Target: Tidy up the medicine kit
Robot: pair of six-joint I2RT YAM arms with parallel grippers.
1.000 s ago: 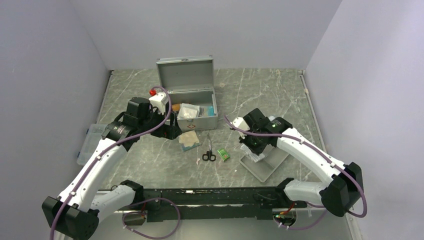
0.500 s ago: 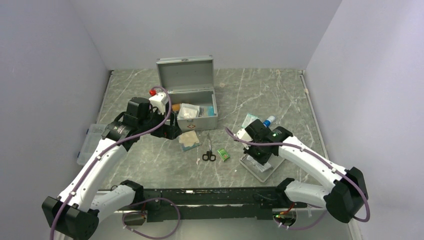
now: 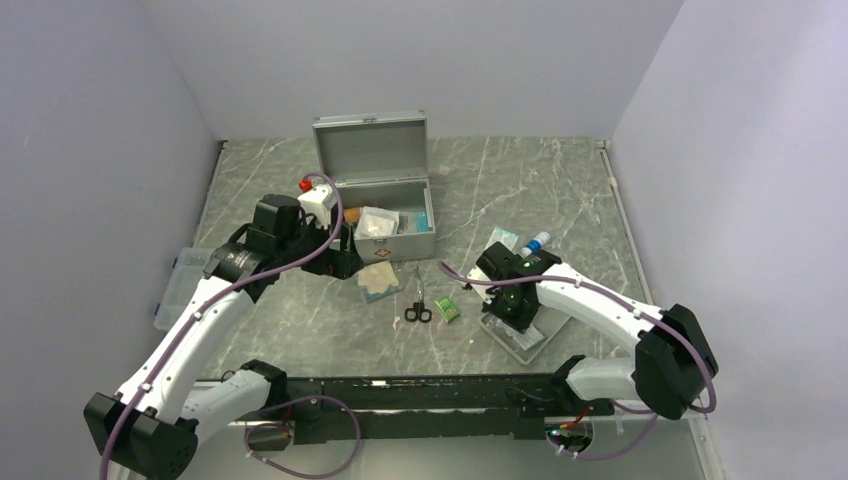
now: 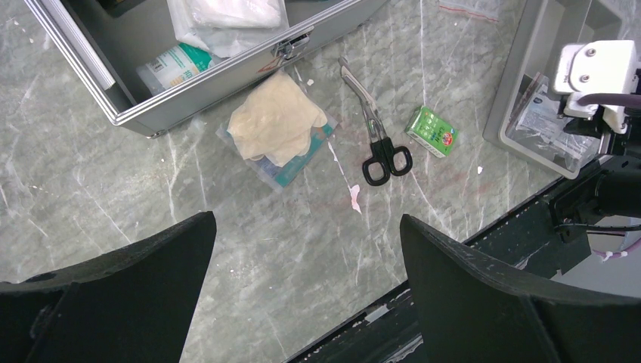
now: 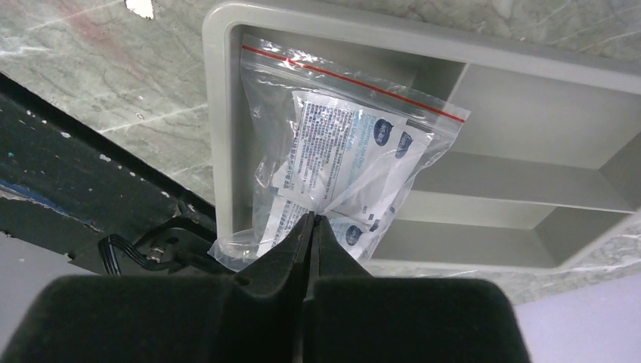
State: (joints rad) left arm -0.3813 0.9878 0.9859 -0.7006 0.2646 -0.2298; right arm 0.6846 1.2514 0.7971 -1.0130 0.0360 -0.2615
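The medicine kit [image 3: 370,150] stands open at the back, its lid upright, with white packets inside; its front wall [image 4: 227,83] shows in the left wrist view. My left gripper [image 3: 345,262] [image 4: 306,218] hangs open over bare table just in front of the kit, holding nothing. My right gripper [image 3: 510,305] [image 5: 311,218] is shut on a clear zip bag of wipe sachets [image 5: 340,166]. The bag lies in the end compartment of the grey divided tray [image 5: 215,113] [image 3: 525,340], pinched at its lower middle.
In front of the kit lie a bagged pair of cream gloves [image 4: 276,128], black-handled scissors [image 4: 382,151] and a small green box [image 4: 431,130]. A packet [image 3: 503,238] and a blue-capped bottle [image 3: 537,243] lie behind the tray. A clear plastic box [image 3: 178,285] sits far left.
My right arm has swung toward the near edge and come down over the grey tray with the bag, uncovering the packet and bottle behind it. The left arm has not moved.
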